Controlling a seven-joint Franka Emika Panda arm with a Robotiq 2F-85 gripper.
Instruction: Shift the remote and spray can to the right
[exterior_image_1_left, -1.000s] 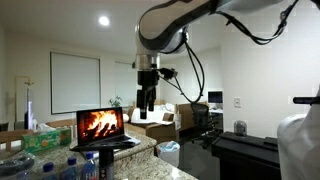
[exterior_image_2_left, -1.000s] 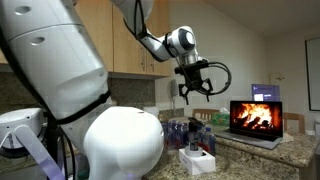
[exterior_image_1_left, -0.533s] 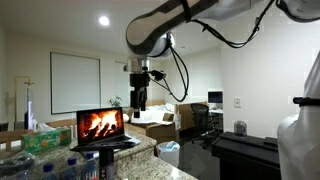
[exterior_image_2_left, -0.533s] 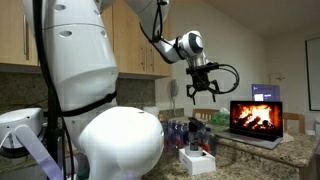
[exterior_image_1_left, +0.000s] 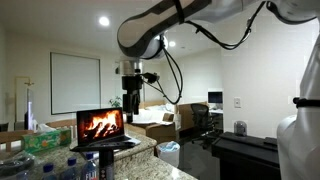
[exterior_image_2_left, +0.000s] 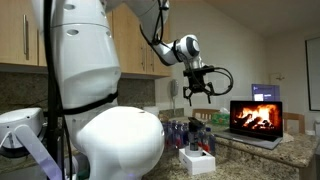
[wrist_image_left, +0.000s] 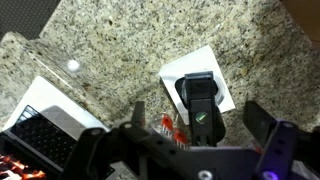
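exterior, gripper: in an exterior view my gripper (exterior_image_1_left: 131, 100) hangs high beside the laptop (exterior_image_1_left: 100, 127), near the screen's edge. Fingers look spread, nothing in them.
exterior, change: over the last second the arm shifted only a little, still over the white box beside the laptop. Height is about the same.
exterior, monitor: the slim pale upright shape past the laptop at the far end of the counter is probably a monitor seen edge-on. It's too small to be sure, and well apart from me.
exterior, opposite angle: in an exterior view the gripper (exterior_image_2_left: 198, 95) sits above the water bottles (exterior_image_2_left: 188, 135) and a white box (exterior_image_2_left: 197, 163) near the counter edge. The laptop is off to one side.
wrist, remote: the remote (wrist_image_left: 200, 95) stands upright in the white box (wrist_image_left: 205, 60) on the granite counter (wrist_image_left: 150, 40), untouched.
wrist, hand: fingers wide apart, one each side of the remote in frame, well above it.
wrist, neighbours: laptop keyboard corner and a bottle cap (wrist_image_left: 72, 66) close by.
meaning: the small shift kept me lined up over the remote. Nothing has shifted yet, and I judge descent and closing come next.
risk: the box may slide with the remote.
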